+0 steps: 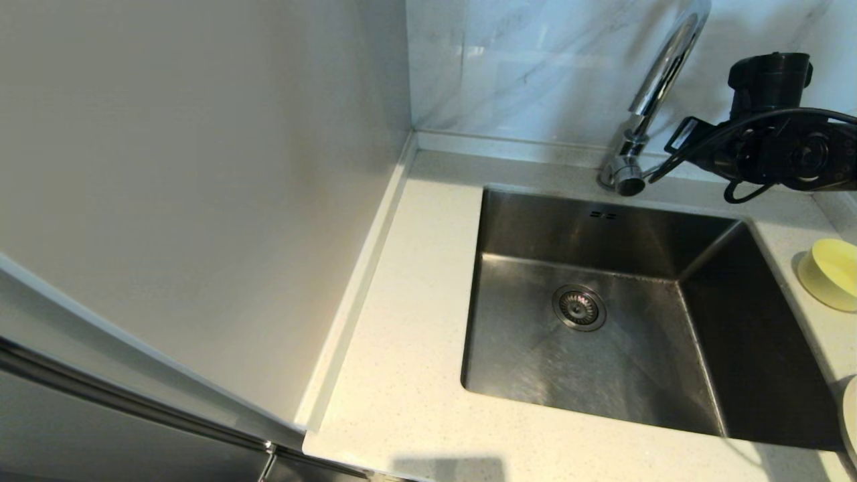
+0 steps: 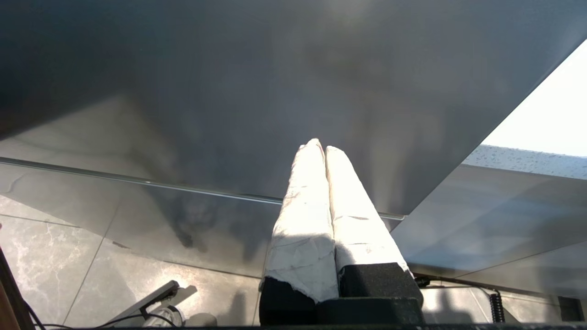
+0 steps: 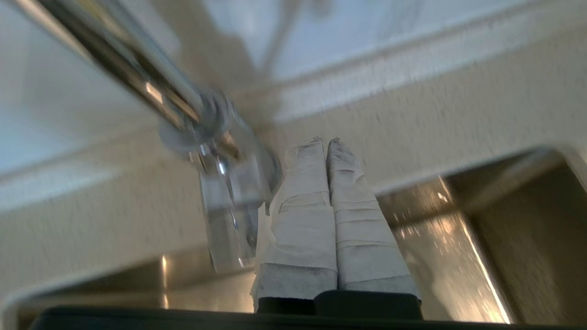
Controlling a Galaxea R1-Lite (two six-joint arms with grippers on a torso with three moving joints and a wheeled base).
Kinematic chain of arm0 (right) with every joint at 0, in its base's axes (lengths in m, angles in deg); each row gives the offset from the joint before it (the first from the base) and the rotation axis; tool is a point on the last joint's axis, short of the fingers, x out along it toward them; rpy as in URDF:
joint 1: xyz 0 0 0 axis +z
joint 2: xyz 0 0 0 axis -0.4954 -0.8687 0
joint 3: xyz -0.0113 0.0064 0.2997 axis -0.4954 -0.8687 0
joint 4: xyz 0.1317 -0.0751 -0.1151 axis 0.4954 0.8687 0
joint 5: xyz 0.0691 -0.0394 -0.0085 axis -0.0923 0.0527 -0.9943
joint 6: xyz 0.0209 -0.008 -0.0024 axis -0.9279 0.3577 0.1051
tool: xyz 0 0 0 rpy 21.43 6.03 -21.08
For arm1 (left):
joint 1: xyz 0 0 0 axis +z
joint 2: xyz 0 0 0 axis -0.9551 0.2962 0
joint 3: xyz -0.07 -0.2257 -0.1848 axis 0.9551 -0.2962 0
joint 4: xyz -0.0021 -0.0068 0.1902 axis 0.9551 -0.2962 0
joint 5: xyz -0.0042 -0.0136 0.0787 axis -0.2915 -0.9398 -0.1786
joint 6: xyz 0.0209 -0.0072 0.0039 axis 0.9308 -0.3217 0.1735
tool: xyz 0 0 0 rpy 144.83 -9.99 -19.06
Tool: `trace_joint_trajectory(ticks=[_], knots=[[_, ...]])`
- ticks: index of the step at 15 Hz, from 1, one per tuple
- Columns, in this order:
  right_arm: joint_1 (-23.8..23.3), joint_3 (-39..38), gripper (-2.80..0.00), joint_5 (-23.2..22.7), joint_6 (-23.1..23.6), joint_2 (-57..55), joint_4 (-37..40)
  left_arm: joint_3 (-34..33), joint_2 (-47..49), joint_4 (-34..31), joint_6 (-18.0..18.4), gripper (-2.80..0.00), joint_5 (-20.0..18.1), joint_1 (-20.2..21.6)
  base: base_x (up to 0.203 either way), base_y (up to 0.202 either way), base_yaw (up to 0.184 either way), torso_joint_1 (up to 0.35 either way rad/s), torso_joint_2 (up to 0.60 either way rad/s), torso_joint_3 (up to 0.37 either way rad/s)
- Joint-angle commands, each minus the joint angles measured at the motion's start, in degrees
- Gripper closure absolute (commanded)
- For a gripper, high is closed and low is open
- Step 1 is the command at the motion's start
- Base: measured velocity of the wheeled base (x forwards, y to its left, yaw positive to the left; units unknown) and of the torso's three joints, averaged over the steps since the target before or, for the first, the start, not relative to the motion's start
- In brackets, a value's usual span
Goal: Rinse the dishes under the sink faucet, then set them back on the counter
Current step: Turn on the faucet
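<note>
Left gripper [image 2: 321, 149]: out of the head view, seen only from its own wrist camera, parked above counter height beside a dark cabinet panel [image 2: 275, 91] above tiled floor [image 2: 55, 256]; 2 white-wrapped fingers [image 2: 302, 215] pressed together, nothing between them

Counter [image 1: 402, 348]: off-white speckled top wrapping the sink, raised edge along the wall [image 1: 201, 167] on the left and along the marble tiles [image 1: 522, 67] at the back

Sink [image 1: 522, 375]: steel basin, nothing in it, drain strainer [image 1: 579, 308] near the middle, 2 overflow slots [image 1: 603, 215] on the back wall

Faucet [image 1: 659, 80]: chrome gooseneck at the back rim of the sink, lever [image 1: 628, 185] at its base

Right gripper [image 3: 326, 143]: up at the faucet base, coming in from the right; fingers closed tip to tip, gripping nothing, lying just beside the lever, contact unclear

Yellow bowl [image 1: 830, 273]: on the counter right of the sink, cut by the frame edge

White plate [image 1: 850, 418]: sliver at the right edge, nearer than the bowl

Chopsticks: not visible
</note>
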Motion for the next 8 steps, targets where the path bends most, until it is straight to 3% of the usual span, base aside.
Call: trace_joint_trajectory(ticks=[1, 3, 8], knots=[[0.07, -3.26, 0.00, -1.03, -0.08, 2.96, 0.57, 0.00, 0.00, 0.00, 0.00, 0.00, 0.01, 0.00, 0.000, 0.000, 0.000, 0.000, 0.00, 0.000], [0.07, -6.61, 0.00, -3.39, -0.13, 5.13, 0.94, 0.00, 0.00, 0.00, 0.00, 0.00, 0.01, 0.00, 0.000, 0.000, 0.000, 0.000, 0.00, 0.000], [-0.32, -1.34, 0.00, -1.91, -0.33, 6.46, 0.36, 0.00, 0.00, 0.00, 0.00, 0.00, 0.01, 0.00, 0.000, 0.000, 0.000, 0.000, 0.00, 0.000]])
